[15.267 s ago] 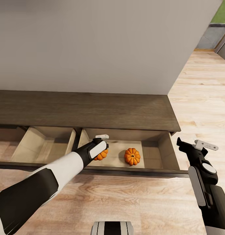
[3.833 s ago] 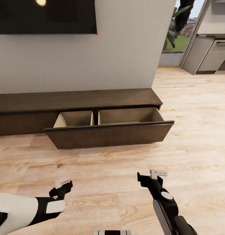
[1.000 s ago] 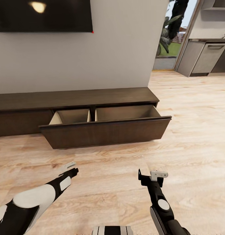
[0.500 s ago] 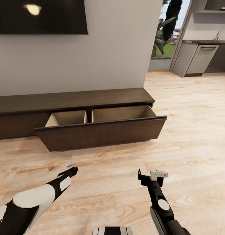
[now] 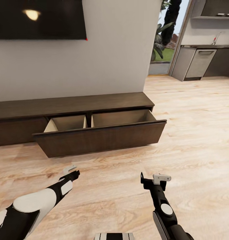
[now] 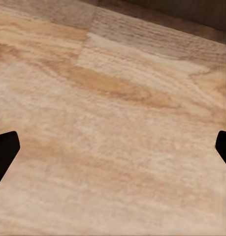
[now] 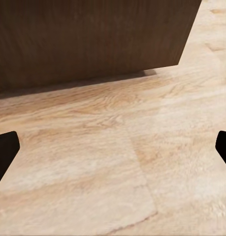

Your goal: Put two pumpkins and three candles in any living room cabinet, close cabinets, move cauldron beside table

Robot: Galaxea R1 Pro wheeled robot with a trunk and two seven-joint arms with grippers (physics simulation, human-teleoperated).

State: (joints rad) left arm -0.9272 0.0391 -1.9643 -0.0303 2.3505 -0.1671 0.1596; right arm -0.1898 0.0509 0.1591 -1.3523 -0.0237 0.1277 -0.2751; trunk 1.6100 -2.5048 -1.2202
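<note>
Both your claws, left point(image 5: 72, 170) and right point(image 5: 154, 178), hang spread and empty; open cabinet drawer point(image 5: 101, 138) lies at twelve o'clock, right claw nearer.

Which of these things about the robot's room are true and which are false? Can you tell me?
1. The cabinet has a drawer pulled open. True.
2. The left gripper is holding a pumpkin. False: it is open and empty, hanging over the wooden floor.
3. A dark TV screen hangs on the wall above the cabinet. True.
4. The right gripper is touching the drawer front. False: it is open and hovers over the floor, apart from the drawer.
5. The open drawer is split into two compartments. True: a divider stands between them.
6. A candle stands on top of the cabinet. False: the cabinet's top is bare.
</note>
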